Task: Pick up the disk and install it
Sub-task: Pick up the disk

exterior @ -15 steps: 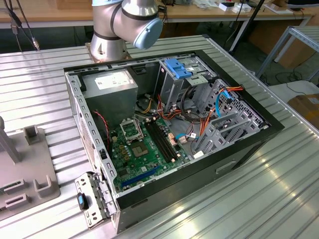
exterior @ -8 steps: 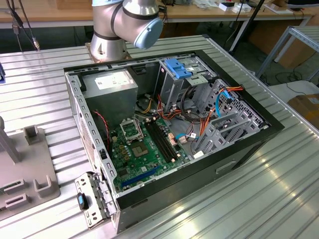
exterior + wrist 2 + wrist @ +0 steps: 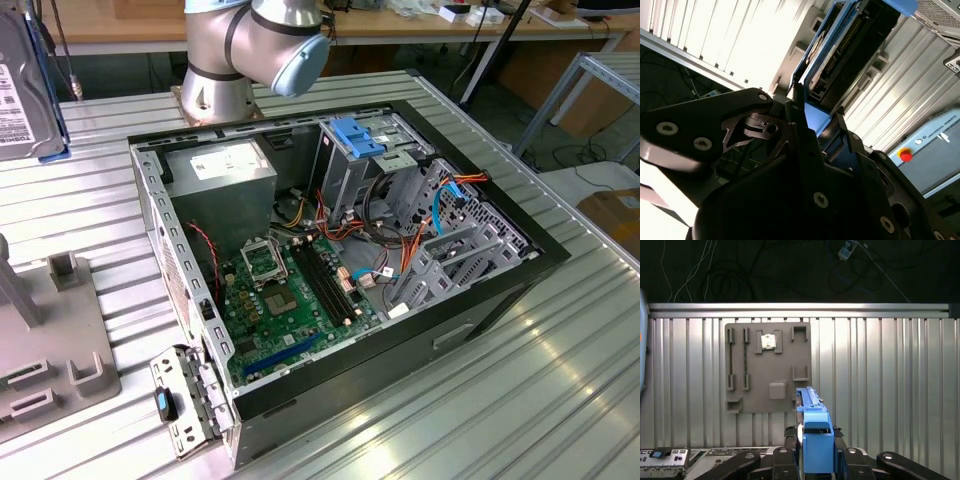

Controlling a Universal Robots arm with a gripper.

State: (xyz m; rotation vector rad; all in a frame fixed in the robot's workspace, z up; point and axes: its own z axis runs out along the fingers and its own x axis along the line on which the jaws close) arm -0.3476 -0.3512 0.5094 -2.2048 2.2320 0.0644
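Disk (image 3: pixel 811 407) sits edge-up between the gripper (image 3: pixel 815 434) fingers (image 3: pixel 790 432), jaws clenched on its blue carrier; both wrist views show the grip. In the second wrist view the disk (image 3: pixel 850 50) sticks out past the gripper (image 3: pixel 817 117), dark body and connector edge framed in blue. In the exterior view the disk (image 3: pixel 25 90) is at the exterior view's far left, upright, lifted off the table (image 3: pixel 520 400) and outside the computer case (image 3: pixel 500 290).

Grey fixture plate (image 3: pixel 767 367) lies flat on the table beneath the disk, with empty slots. Same plate (image 3: pixel 60 340) is at the exterior view's left, well apart from the case.

Case lies open, motherboard (image 3: pixel 290 300) and loose cables exposed, blue bracket (image 3: pixel 355 135) on the silver drive cage. Arm base (image 3: pixel 250 50) stands behind the case.

Table is ribbed aluminium, shiny. Dark floor with cables (image 3: pixel 740 270) past its edge; wooden benches (image 3: pixel 120 20) behind. Red button (image 3: pixel 905 156) on a grey unit.
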